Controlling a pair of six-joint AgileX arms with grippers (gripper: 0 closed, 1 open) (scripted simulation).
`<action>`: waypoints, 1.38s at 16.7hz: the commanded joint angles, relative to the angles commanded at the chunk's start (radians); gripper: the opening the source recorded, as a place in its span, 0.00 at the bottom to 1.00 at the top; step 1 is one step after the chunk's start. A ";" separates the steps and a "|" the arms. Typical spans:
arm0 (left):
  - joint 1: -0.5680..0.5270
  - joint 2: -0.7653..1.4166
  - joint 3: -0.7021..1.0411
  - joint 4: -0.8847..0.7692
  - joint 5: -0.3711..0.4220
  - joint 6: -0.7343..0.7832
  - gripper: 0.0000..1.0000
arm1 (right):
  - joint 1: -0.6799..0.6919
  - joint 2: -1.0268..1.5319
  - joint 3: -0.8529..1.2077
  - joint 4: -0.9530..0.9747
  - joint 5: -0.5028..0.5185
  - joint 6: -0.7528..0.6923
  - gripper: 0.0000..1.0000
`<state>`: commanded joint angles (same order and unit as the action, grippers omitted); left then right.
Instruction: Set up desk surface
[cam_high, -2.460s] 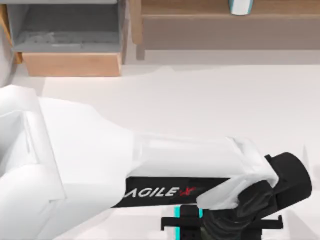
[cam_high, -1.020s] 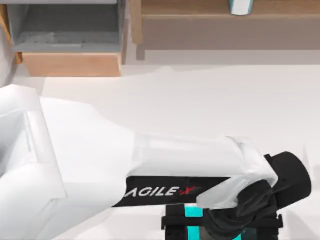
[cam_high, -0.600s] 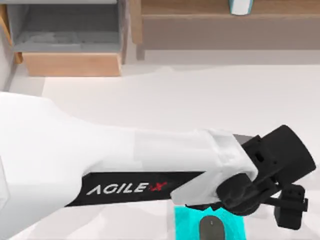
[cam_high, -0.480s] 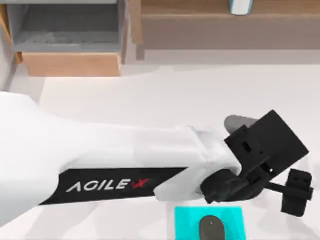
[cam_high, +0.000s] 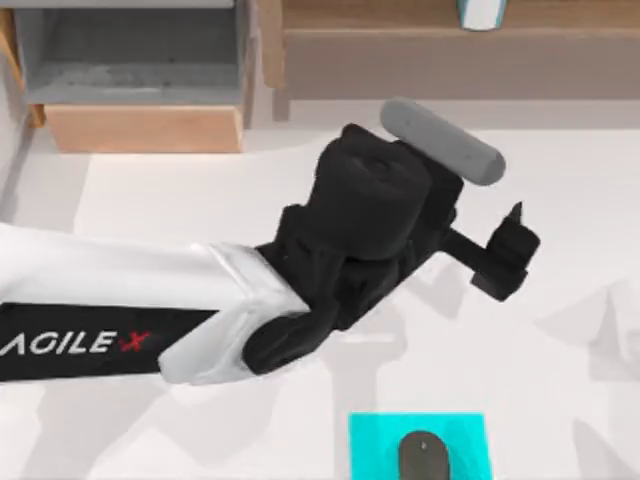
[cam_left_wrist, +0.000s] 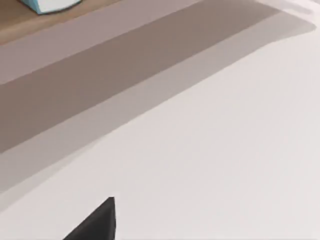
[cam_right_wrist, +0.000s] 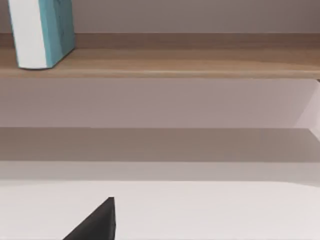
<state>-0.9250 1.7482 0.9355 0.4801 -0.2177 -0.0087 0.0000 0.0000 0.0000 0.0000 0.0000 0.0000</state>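
Keeping the left pincer (cam_high: 505, 250), whose opening you cannot tell from here, high over the middle of the wide white matte tabletop (cam_high: 560, 210) that spreads beneath everything, steer wide of the small cyan rectangular pad (cam_high: 370, 445) and its dark oval mouse (cam_high: 423, 455) at the near edge.

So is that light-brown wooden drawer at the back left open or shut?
Open. In the top view the light-brown wooden drawer is pulled out from the unit, its grey inside exposed and seemingly empty, its front panel standing toward the white desk surface.
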 joint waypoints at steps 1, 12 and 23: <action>0.043 -0.012 -0.048 0.100 0.006 0.086 1.00 | 0.000 0.000 0.000 0.000 0.000 0.000 1.00; 0.717 0.031 -0.516 0.872 0.280 0.902 1.00 | 0.000 0.000 0.000 0.000 0.000 0.000 1.00; 1.376 0.206 -0.663 1.125 0.469 1.538 1.00 | 0.000 0.000 0.000 0.000 0.000 0.000 1.00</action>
<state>0.4506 1.9544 0.2728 1.6048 0.2509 1.5296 0.0000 0.0000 0.0000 0.0000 0.0000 0.0000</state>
